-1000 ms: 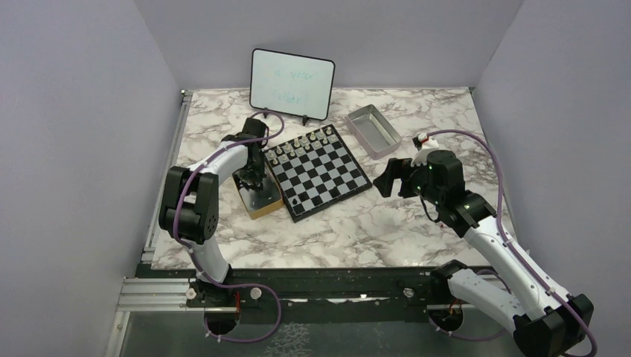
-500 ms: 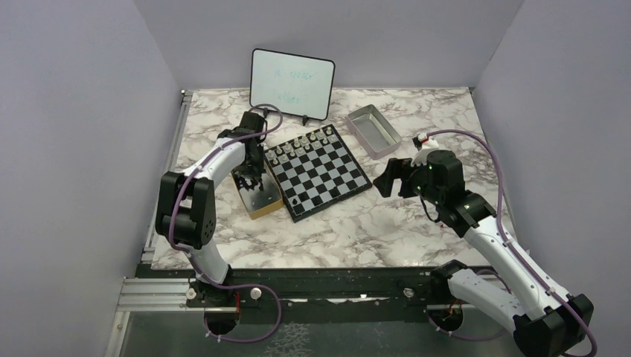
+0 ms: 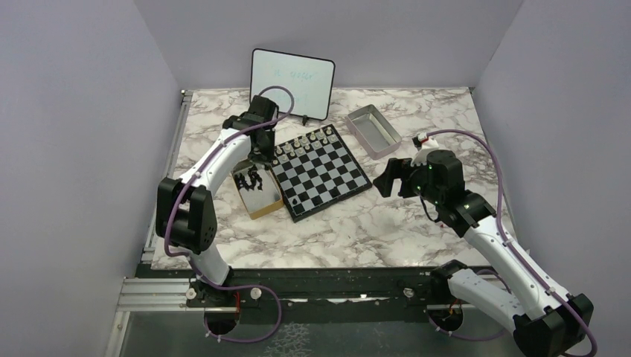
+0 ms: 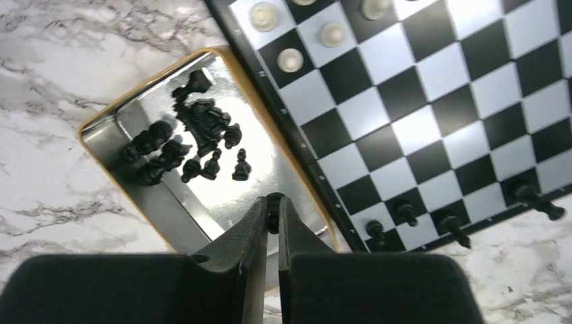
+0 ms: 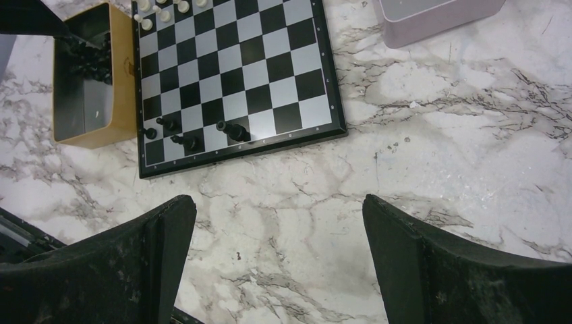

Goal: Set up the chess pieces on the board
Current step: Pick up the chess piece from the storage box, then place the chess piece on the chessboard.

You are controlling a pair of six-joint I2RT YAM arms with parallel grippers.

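The board (image 3: 327, 172) lies at the table's middle, with several black chess pieces (image 4: 405, 210) standing along its near left edge. More black pieces (image 4: 195, 125) lie heaped in the tan box (image 3: 266, 207) beside the board. My left gripper (image 4: 272, 210) hangs above that box, shut on one small black piece pinched at its fingertips. In the top view it (image 3: 260, 149) is over the box's far end, by the board's corner. My right gripper (image 5: 276, 202) stands wide open over bare marble right of the board (image 5: 256, 67), holding nothing.
Pale white pieces (image 3: 301, 141) fill the board's far left side. A grey metal tray (image 3: 372, 130) sits behind the board on the right. A small whiteboard (image 3: 292, 83) stands at the back. Grey walls close in both sides.
My left gripper has risen out of the tan box and drawn toward the far side, still shut on a black piece. The right arm has not moved.
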